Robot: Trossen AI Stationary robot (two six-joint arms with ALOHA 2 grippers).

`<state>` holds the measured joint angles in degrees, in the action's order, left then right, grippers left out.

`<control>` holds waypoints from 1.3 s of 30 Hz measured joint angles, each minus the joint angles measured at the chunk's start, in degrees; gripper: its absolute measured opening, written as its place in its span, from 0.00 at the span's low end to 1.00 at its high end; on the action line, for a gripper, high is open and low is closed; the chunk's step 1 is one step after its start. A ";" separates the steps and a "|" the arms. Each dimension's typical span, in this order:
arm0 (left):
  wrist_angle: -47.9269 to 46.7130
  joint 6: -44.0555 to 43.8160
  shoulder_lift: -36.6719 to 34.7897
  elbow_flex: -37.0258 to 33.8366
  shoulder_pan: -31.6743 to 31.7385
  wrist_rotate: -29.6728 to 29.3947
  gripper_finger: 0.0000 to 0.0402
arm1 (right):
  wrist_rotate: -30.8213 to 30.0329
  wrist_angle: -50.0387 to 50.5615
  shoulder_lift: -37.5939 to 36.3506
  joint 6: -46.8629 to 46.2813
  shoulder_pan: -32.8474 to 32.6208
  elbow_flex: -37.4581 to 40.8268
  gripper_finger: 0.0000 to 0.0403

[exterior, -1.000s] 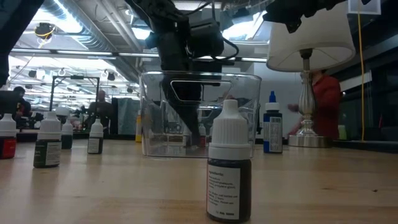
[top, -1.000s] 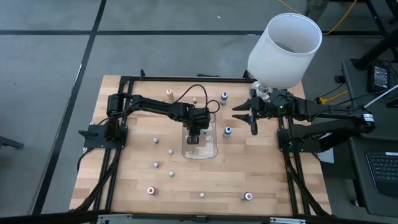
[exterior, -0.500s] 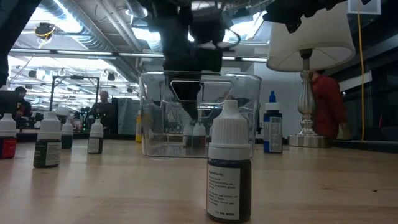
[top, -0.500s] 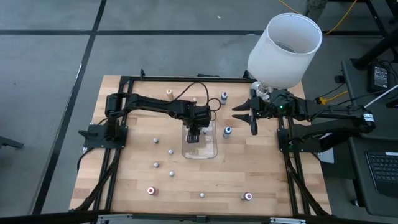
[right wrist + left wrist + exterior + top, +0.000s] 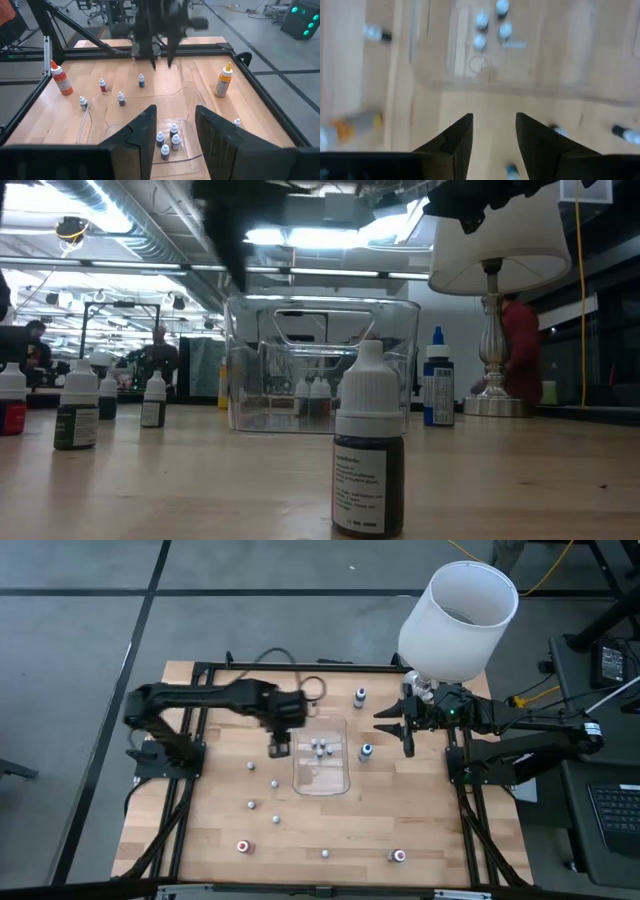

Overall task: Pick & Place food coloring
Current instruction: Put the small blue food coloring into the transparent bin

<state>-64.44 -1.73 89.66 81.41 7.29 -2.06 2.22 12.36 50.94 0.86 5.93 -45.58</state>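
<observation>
Right up close in the low view stands one dark little bottle (image 5: 369, 445) with a white cap, upright on the wooden table (image 5: 420, 825), alone at the near edge. Behind it sits the clear plastic tray (image 5: 322, 780), and inside it a small cluster of food coloring bottles (image 5: 320, 747) stands together near the tray's middle, white caps up; the right wrist view shows four of them (image 5: 168, 138). More tiny bottles are scattered loose on the boards around the tray: a red one (image 5: 242, 846) near the front left, another red one (image 5: 398, 856) front right, a blue one (image 5: 366, 751) just beside the tray's right wall, and another (image 5: 359, 696) at the far side. The left gripper (image 5: 278, 747) hangs above the table just left of the tray, fingers (image 5: 454, 142) apart and holding nothing. Over on the right, the right gripper (image 5: 405, 730) waits above the table's far right part, next to the big white lampshade (image 5: 458, 620), its fingers (image 5: 142, 132) parted and empty. Beyond the table, a person in red (image 5: 520, 345) stands by the lamp's base.
</observation>
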 joint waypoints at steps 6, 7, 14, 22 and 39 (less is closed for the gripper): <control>0.32 -10.41 -16.15 -16.29 -0.90 -0.02 0.36 | 0.00 -0.04 0.00 1.16 0.00 0.00 0.34; 0.45 -12.33 -18.51 -18.59 -1.17 -0.01 0.36 | 0.00 -0.04 0.00 1.16 0.00 0.00 0.34; 2.10 -21.75 -31.24 -29.65 -6.09 -1.14 0.36 | -0.02 -0.22 0.00 0.86 0.00 0.00 0.34; 3.40 -20.34 -37.39 -34.04 -9.87 -4.29 0.36 | -0.04 -0.55 0.00 -1.94 0.00 0.00 0.34; 3.44 -9.21 -37.80 -34.11 -9.86 -4.31 0.36 | -0.04 -0.52 0.00 -1.95 0.00 0.00 0.34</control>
<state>-61.00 -10.94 51.86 47.30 -2.57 -6.37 2.17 11.84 50.94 -1.09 5.93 -45.58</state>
